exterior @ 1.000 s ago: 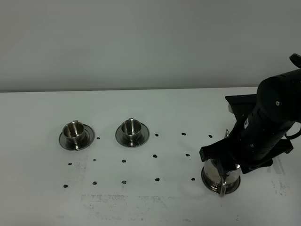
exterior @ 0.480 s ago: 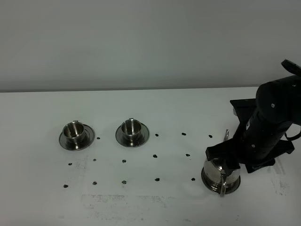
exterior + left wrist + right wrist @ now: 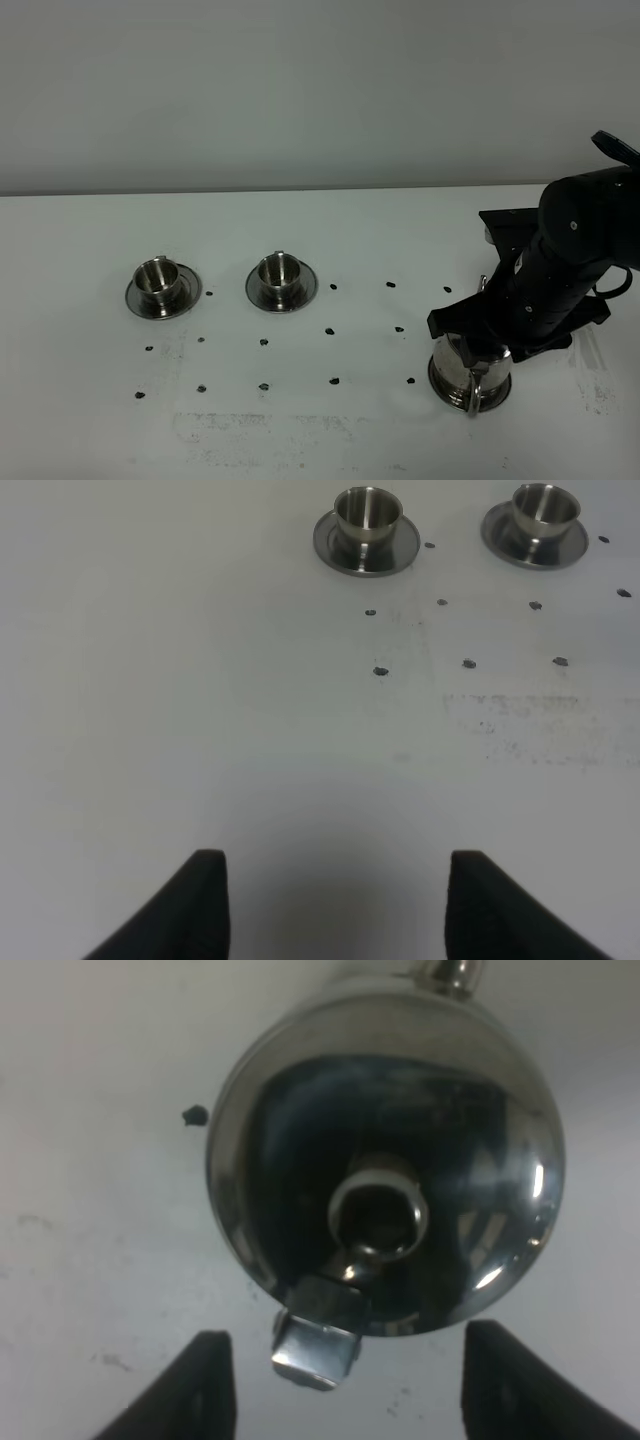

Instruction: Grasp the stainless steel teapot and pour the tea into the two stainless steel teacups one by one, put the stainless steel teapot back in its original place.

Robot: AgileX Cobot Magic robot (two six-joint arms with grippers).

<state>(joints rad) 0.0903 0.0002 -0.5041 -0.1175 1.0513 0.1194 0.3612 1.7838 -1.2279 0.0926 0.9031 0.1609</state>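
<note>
Spreading under everything, a flat white matte worktop (image 3: 300,230) is seen, scuffed grey in patches. Over the side of it where the teapot stands, the black, smooth-shelled right arm (image 3: 575,250) is bent down.

The teapot (image 3: 385,1170) is the largest steel piece: squat and round, mirror-polished, with a domed lid topped by a ring-like knob, a thin curved spout on the side away from the right fingers (image 3: 205,1390) and a loop handle on the side nearest them. It is stood upright on a wide saucer (image 3: 440,385), flat and shiny, whose rim shows around its base. The right fingers are spread wide, one tip to each side of the handle bracket. Nothing is pinched and no contact with the pot is seen.

The left fingers (image 3: 205,900) are likewise spread wide, with only bare worktop between them.

Well ahead of the left fingers, two cups are set side by side but apart. One (image 3: 157,280) lies more directly ahead and the other (image 3: 279,272) off towards the teapot. Both are small polished steel cylinders, open-topped, each centred on one of the small saucers (image 3: 140,305), round and bright.

Small black marks (image 3: 330,330) are dotted in rows between cups and teapot.
</note>
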